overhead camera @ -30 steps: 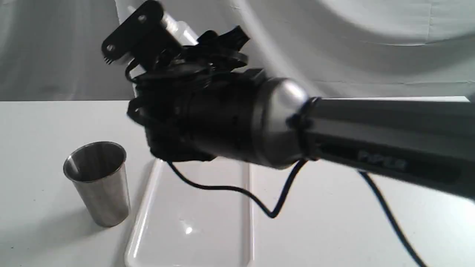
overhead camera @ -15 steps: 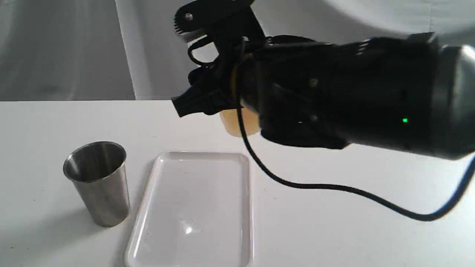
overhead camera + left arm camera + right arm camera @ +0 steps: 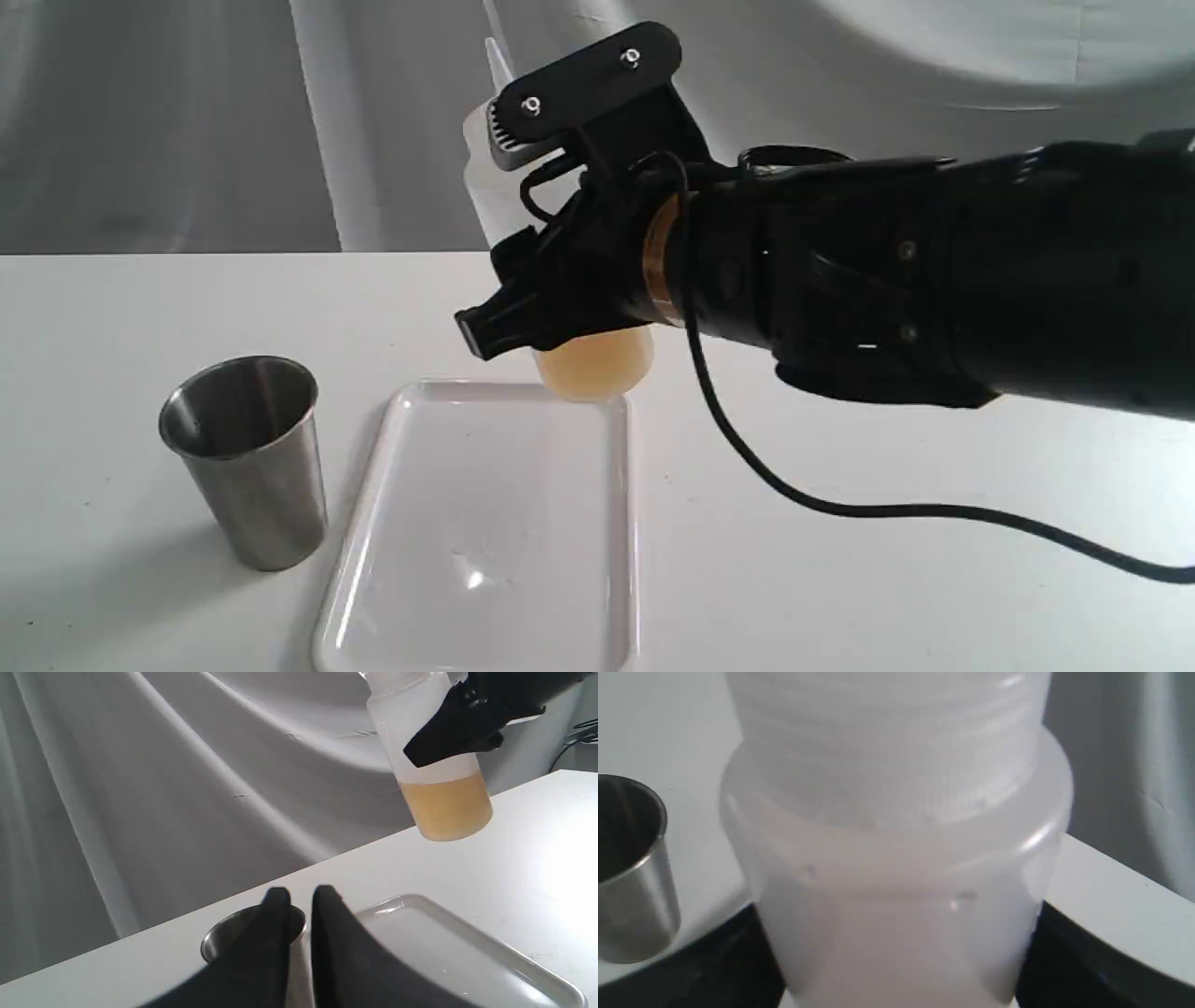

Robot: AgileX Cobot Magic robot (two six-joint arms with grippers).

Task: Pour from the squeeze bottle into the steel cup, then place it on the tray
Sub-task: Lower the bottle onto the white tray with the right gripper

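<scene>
A grey draped cloth [image 3: 187,121] hangs behind a white table [image 3: 934,579]. In the exterior view the right gripper [image 3: 527,299] is clamped on the squeeze bottle [image 3: 590,362]. The bottle stands nearly upright between the fingers, nozzle above them and amber liquid below. The tray [image 3: 369,504] lies under the bottle's base, and the steel cup [image 3: 252,467] stands off to the side, apart from the gripper.

In the left wrist view the left gripper [image 3: 301,898] has its fingers close together with only a thin slit between them, holding nothing. The cup's rim shows just beyond their tips, the tray lies beside them, and the bottle hangs in the air farther off.

The right wrist view is filled by the whitish bottle, with dark fingers [image 3: 1069,966] pressed to both of its sides.
</scene>
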